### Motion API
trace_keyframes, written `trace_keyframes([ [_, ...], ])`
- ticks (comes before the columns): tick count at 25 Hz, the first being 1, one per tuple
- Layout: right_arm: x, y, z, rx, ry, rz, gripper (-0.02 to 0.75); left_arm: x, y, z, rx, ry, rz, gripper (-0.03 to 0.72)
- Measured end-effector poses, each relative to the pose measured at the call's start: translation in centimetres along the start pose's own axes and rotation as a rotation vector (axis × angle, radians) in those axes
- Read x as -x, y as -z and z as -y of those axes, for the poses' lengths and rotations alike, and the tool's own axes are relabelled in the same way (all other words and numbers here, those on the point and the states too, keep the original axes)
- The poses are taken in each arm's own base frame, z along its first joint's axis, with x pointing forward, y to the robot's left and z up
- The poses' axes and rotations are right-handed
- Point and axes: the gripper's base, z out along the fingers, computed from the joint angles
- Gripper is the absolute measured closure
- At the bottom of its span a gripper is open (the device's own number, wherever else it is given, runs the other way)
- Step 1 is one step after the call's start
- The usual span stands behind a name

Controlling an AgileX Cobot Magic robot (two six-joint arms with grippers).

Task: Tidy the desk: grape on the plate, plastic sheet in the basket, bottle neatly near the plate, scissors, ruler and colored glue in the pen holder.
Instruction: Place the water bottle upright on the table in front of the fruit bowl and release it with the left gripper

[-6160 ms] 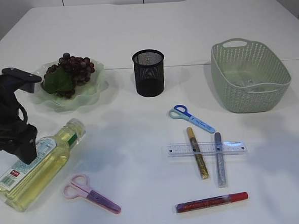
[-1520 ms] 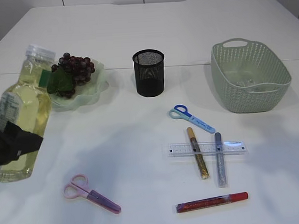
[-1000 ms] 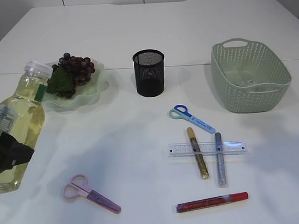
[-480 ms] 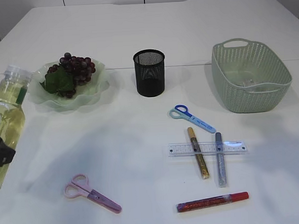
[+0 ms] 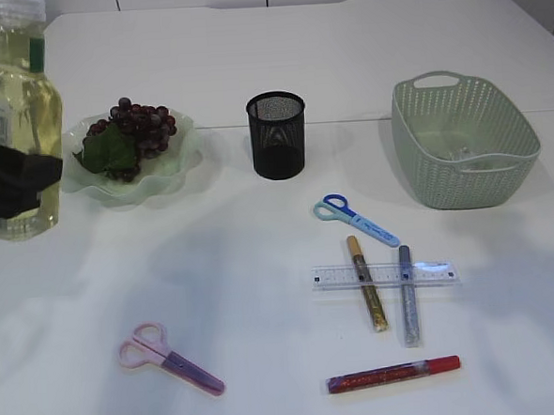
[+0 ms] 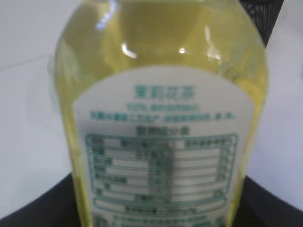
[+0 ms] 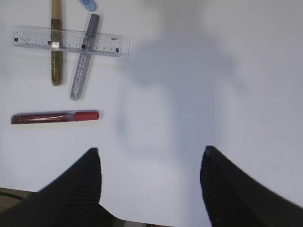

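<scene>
My left gripper [image 5: 14, 181] is shut on the bottle [image 5: 15, 111] of yellow liquid, which is held upright in the air, well above the table at the left; its label [image 6: 158, 142] fills the left wrist view. The grape bunch [image 5: 140, 124] lies on the plate. The clear ruler [image 5: 383, 275] lies across the gold [image 5: 365, 284] and silver [image 5: 406, 294] glue pens, with a red glue pen [image 5: 393, 374] nearer. Blue scissors [image 5: 353, 220] and pink scissors [image 5: 169, 360] lie flat. My right gripper [image 7: 151, 156] hangs open over bare table right of the red pen [image 7: 54, 117].
The black mesh pen holder [image 5: 276, 135] stands at centre back. The green basket [image 5: 466, 139] sits at back right; faint glints show on its floor, and I cannot tell what they are. The table's front edge shows under my right gripper.
The bottle has gone from tilted low at the left edge to upright, lifted higher in my left gripper. Nothing else has moved.
</scene>
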Motion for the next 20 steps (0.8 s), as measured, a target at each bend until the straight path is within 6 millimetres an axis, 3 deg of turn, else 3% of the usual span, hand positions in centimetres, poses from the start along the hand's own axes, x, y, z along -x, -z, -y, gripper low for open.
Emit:
trace_keyframes([
  [7, 0.0, 0.0, 0.0, 0.000, 0.000, 0.000, 0.226, 1.3, -2.3, 0.8, -0.087, 0.028, 0.268, 0.232],
  [13, 0.0, 0.0, 0.0, 0.000, 0.000, 0.000, 0.226, 0.2, -5.1, 2.4, -0.256, 0.029, 0.385, 0.232],
  [20, 0.0, 0.0, 0.0, 0.000, 0.000, 0.001, 0.226, -0.8, -6.7, 3.1, -0.341, 0.063, 0.485, 0.232],
])
